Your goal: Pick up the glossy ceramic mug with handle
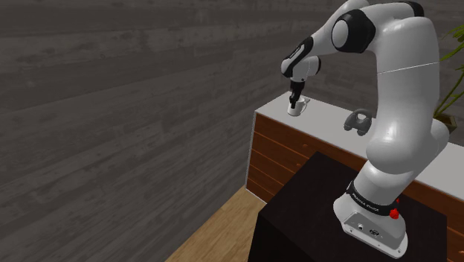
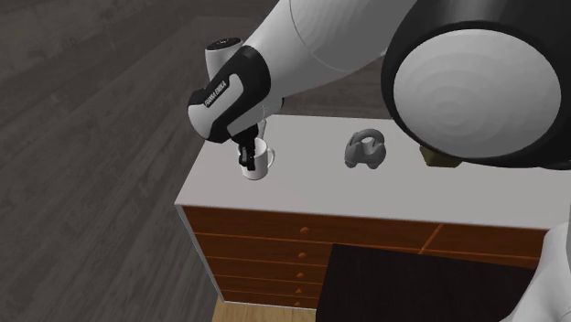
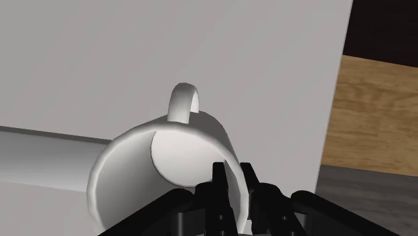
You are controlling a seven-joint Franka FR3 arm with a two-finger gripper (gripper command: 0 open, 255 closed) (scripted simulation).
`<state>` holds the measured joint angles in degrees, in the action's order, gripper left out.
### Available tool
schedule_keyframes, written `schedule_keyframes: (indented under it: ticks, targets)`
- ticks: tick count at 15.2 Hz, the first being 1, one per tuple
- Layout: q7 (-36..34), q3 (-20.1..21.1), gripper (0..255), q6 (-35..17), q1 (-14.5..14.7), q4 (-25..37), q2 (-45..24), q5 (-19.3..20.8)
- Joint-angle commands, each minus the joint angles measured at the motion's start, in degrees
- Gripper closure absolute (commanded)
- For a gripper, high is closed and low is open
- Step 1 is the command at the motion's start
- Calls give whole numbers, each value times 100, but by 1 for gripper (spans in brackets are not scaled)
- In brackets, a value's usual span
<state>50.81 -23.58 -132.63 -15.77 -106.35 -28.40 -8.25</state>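
Count: 1 white arm, 1 black gripper, 1 white mug, 1 dark grey looped object, 1 wooden dresser with a pale top. The mug stands upright on that top near the end at the second exterior view's left, well apart from the grey object. Its handle is on the side away from the gripper. The wrist view gives the grip: the 2 fingers are nearly closed, pinching the mug's wall at the rim, 1 inside the cup and 1 outside (from the shoulder view the gripper just seems to dip into the mug). The shoulder view has 1 leafy plant and the black stand. The second exterior view has the stacked drawer fronts. The wrist view has wood floor past the top's edge.
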Motion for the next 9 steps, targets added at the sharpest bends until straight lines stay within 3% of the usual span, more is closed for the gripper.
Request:
schedule_keyframes:
  ticks: [1,9]
  targets:
    - [-9,-30,255,118,12,37,88,40]
    - [-83,-132,255,598,88,183,442,208]
